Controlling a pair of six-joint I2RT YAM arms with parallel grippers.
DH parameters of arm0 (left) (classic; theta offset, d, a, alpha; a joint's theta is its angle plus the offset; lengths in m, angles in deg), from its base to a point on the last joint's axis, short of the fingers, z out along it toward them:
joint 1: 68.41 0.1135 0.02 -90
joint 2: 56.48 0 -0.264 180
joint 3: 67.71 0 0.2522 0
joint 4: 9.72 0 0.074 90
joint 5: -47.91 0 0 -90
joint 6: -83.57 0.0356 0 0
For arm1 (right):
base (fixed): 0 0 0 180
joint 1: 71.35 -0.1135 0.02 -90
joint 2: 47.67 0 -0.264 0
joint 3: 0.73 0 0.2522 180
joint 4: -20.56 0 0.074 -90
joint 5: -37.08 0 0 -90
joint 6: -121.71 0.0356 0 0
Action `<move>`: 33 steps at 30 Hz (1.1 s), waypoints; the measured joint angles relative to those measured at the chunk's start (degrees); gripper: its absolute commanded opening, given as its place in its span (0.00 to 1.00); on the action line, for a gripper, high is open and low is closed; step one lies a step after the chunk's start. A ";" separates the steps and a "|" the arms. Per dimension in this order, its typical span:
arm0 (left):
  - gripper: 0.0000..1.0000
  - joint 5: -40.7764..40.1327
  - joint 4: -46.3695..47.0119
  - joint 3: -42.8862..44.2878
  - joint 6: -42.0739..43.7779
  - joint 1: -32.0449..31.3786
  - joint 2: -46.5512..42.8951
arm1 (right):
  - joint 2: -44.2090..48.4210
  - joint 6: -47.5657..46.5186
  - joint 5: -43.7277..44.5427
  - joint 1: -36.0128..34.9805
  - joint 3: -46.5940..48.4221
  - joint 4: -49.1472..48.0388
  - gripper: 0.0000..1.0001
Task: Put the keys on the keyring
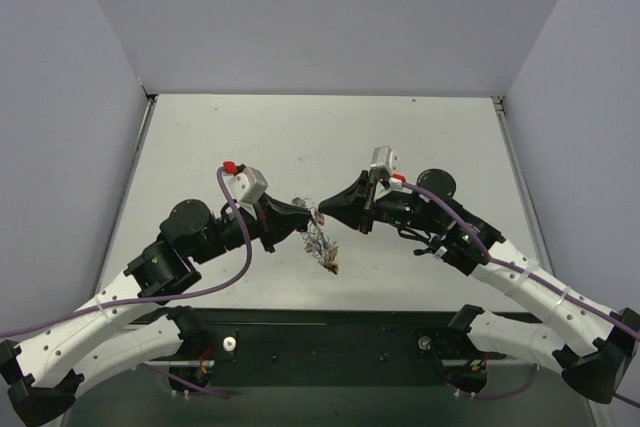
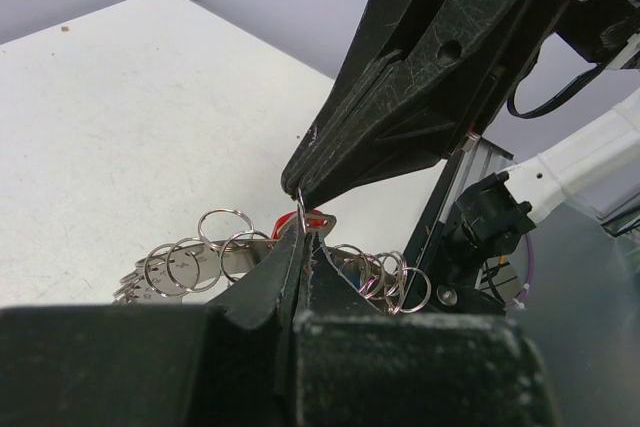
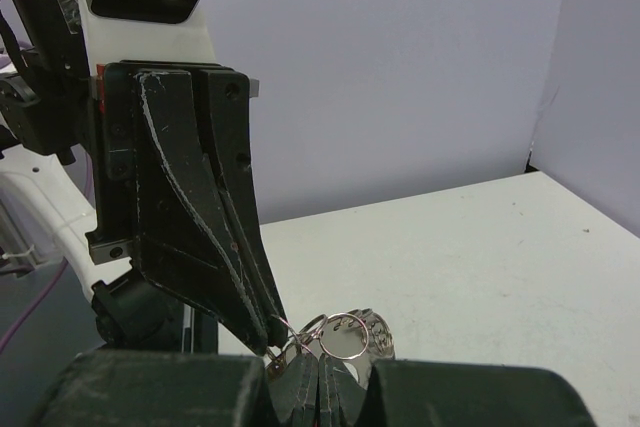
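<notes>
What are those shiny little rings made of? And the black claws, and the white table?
The bunch of small silvery wire rings looks like polished metal: thin, bright, glinting. The black left claw and black right claw look like hard matte plastic, probably; pale scratches mark their sides. The flat white table seems a smooth, dull painted or laminated board; which, I cannot tell.

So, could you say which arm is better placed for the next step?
Probably right: the right tool nips just one wire of the keyring at its tip, while the left tool steadies it.
</notes>
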 measured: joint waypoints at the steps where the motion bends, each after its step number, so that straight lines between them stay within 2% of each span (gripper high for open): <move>1: 0.00 0.00 0.04 -0.09 0.00 0.00 -0.09 | 0.00 0.00 0.00 -0.02 0.02 0.00 0.00; 33: 0.00 0.39 3.76 -2.54 -0.85 0.00 -1.14 | -0.13 -0.46 -0.02 -0.20 0.52 0.98 0.00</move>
